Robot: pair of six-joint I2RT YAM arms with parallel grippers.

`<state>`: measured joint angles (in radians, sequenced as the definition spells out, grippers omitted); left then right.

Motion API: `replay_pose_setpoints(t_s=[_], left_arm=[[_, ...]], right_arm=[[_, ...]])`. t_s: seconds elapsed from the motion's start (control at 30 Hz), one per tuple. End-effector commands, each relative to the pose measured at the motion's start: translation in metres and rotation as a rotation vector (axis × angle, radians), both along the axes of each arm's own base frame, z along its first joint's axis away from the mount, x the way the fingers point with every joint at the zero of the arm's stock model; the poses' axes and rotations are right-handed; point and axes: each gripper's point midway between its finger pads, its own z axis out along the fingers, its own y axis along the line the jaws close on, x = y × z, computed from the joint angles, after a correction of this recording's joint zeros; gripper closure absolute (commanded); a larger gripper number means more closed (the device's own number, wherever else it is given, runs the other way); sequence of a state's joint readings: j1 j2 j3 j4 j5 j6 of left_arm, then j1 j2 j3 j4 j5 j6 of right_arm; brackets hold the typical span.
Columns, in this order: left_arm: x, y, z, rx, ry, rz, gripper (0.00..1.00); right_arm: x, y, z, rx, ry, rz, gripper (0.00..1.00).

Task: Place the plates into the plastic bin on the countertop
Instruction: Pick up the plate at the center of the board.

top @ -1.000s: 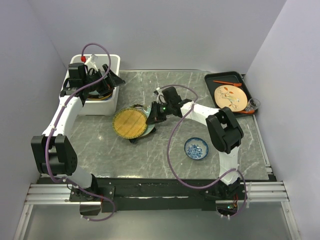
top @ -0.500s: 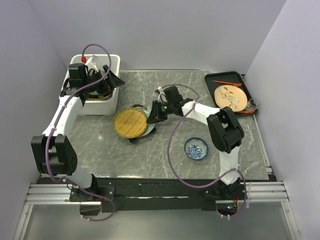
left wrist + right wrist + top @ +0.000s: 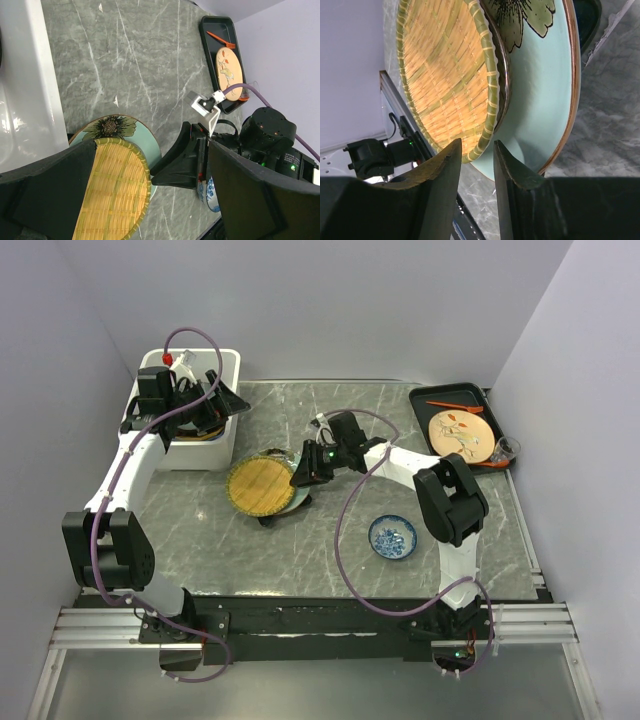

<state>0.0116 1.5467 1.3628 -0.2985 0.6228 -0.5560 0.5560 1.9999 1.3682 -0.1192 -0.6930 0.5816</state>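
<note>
A yellow woven-pattern plate (image 3: pixel 260 485) lies on top of a pale green floral plate (image 3: pixel 292 490), with a dark plate (image 3: pixel 272 519) under them, in the middle of the countertop (image 3: pixel 330 540). My right gripper (image 3: pixel 305 468) is at the stack's right edge. In the right wrist view its jaws (image 3: pixel 476 145) are slightly apart and straddle the rim of the yellow plate (image 3: pixel 445 80), above the green plate (image 3: pixel 540 100). My left gripper (image 3: pixel 212 405) hangs wide open and empty over the right edge of the white plastic bin (image 3: pixel 228 360). The arm mostly hides the plates in the bin.
A black tray (image 3: pixel 425 398) at the back right holds a tan plate with orange marks (image 3: pixel 460 435) and an orange fork. A small blue-and-white dish (image 3: pixel 393 537) sits at the front right. The left wrist view shows the bin wall (image 3: pixel 25 75) and the right gripper (image 3: pixel 190 160).
My right gripper has opened slightly at the plate stack. The left arm has not moved.
</note>
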Motion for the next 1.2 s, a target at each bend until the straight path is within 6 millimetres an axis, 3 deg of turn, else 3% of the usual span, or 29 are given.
replay_pose_setpoints(t_s=[0.0, 0.47, 0.63, 0.83, 1.17], left_arm=[[0.001, 0.001, 0.013, 0.025, -0.063, -0.010, 0.01], [-0.001, 0.002, 0.014, 0.027, -0.066, -0.005, 0.01], [-0.002, 0.001, 0.015, 0.031, -0.069, -0.005, 0.01], [-0.003, 0.002, 0.014, 0.033, -0.069, -0.003, 0.01], [-0.005, 0.002, 0.011, 0.038, -0.066, -0.005, 0.01]], right_arm=[[0.003, 0.008, 0.003, 0.015, -0.006, 0.010, 0.60], [-0.002, 0.015, -0.010, -0.004, 0.017, 0.026, 0.59], [-0.004, 0.014, -0.010, -0.003, 0.008, 0.025, 0.74], [-0.002, 0.011, 0.010, -0.002, -0.033, 0.021, 0.82], [0.011, 0.000, 0.050, 0.039, -0.108, -0.021, 0.82]])
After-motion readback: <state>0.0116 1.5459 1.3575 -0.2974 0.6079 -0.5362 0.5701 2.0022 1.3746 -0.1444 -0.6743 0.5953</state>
